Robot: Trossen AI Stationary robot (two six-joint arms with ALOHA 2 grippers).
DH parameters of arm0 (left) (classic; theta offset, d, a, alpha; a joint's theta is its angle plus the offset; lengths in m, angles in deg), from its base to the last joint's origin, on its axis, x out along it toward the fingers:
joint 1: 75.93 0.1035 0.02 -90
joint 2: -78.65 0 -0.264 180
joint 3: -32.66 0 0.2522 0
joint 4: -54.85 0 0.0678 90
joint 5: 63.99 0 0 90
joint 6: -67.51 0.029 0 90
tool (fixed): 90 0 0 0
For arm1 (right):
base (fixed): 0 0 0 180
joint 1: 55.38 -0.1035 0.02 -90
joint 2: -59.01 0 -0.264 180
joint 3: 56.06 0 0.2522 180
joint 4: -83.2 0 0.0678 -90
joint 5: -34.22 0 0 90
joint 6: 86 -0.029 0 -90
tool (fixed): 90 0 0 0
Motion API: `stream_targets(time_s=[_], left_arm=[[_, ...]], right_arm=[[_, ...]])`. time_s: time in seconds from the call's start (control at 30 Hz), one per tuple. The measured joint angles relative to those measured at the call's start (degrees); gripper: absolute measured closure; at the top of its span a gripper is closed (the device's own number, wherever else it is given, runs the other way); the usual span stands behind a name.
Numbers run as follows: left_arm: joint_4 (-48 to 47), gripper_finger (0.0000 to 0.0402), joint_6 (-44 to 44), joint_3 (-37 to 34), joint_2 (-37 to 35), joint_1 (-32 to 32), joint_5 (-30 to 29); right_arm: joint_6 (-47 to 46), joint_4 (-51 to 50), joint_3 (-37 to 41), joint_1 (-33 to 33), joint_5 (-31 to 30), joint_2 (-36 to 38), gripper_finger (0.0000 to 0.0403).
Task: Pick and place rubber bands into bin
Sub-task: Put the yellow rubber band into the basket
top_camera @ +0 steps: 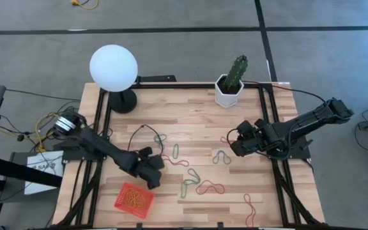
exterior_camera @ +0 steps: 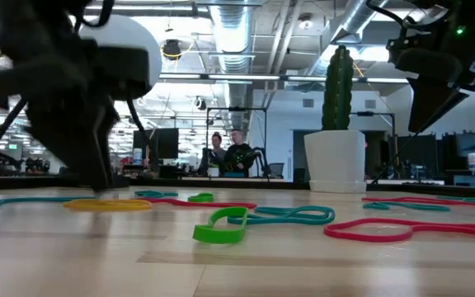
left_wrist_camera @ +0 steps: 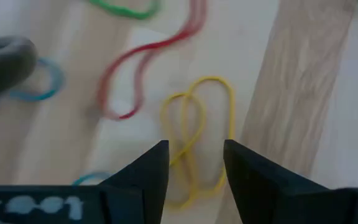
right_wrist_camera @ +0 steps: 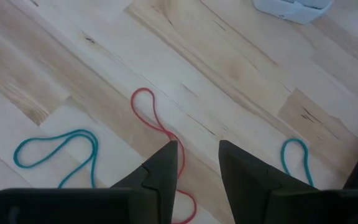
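Green rubber band (exterior_camera: 221, 225) nearest low camera, flat on table (top_camera: 197, 134). Left gripper (left_wrist_camera: 194, 163) low over yellow rubber band (left_wrist_camera: 199, 134), fingers apart, band lying loose between them. Bin (top_camera: 133, 200) just beside it at table's front, bands inside. Right gripper (right_wrist_camera: 198, 163) hovers over red band (right_wrist_camera: 157, 124), fingers apart, nothing held.

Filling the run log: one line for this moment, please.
left gripper: open over yellow rubber band | right gripper: open over red rubber band | bin: holds bands
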Motion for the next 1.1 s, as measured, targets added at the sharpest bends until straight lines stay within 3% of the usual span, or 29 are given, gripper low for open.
stream_targets(time_s=[0.6, 0.83, 1.1], left_arm=[[-0.84, 0.0258, 2.67, 0.18, 2.28, 5.55, 2.31], [-1.31, 0.0260, 5.84, 0.17, 2.27, 7.38, 7.09], [0.02, 0.0333, 9.15, 0.10, 2.33, 8.25, 9.26]], right_arm=[[-0.02, 0.11, 0.00, 0.02, 0.10, 0.00, 0.0290], [-0.02, 0.11, 0.00, 0.02, 0.42, 0.00, 0.0290], [-0.02, 0.11, 0.00, 0.02, 0.40, 0.00, 0.0290]])
